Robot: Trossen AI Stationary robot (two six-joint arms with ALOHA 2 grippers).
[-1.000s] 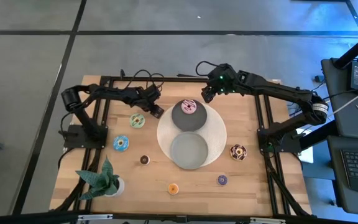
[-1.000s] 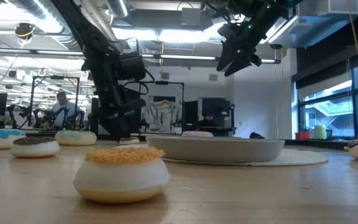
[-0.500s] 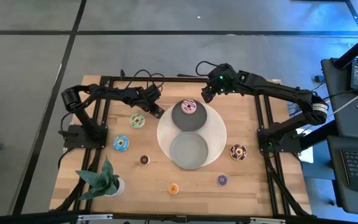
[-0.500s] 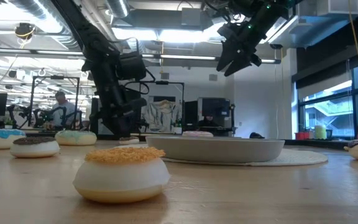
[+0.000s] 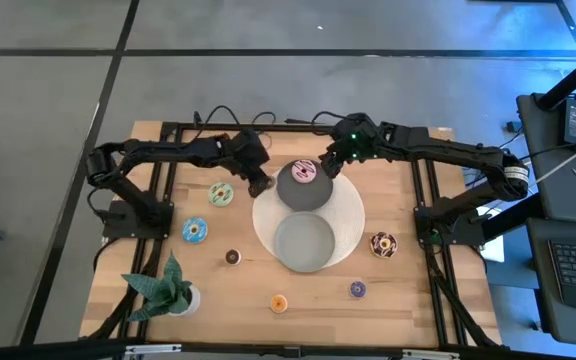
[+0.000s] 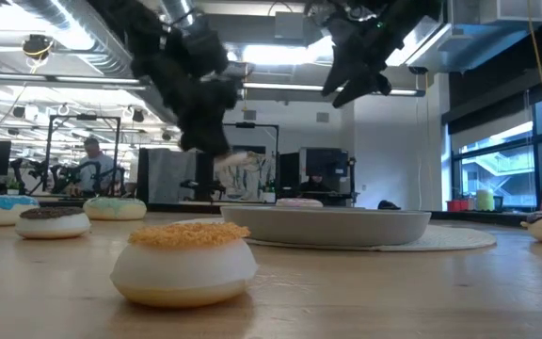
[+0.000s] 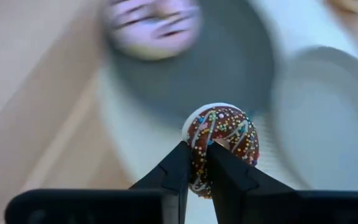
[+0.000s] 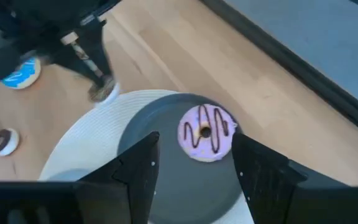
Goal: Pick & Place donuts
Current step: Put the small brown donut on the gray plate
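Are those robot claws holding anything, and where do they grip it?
The left end effector pinches a sprinkled chocolate ring donut by its rim. The right end effector holds nothing.

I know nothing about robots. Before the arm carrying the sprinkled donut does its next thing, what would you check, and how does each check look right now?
1. Grip on the sprinkled chocolate donut: ok; the left gripper pinches it on edge between both fingers.
2. Left gripper position: ok; it hangs above the round white mat, beside the dark grey dish.
3. Room in that dish: cannot tell; a pink donut already lies in it.
4. Light grey dish free: ok; nothing shows in it.
5. Right gripper clear of the path: not ok; it hovers part open at the dark dish's right edge, to the right of the pink donut.
6. Other donuts out of the way: ok; the green donut and blue donut lie off the mat.
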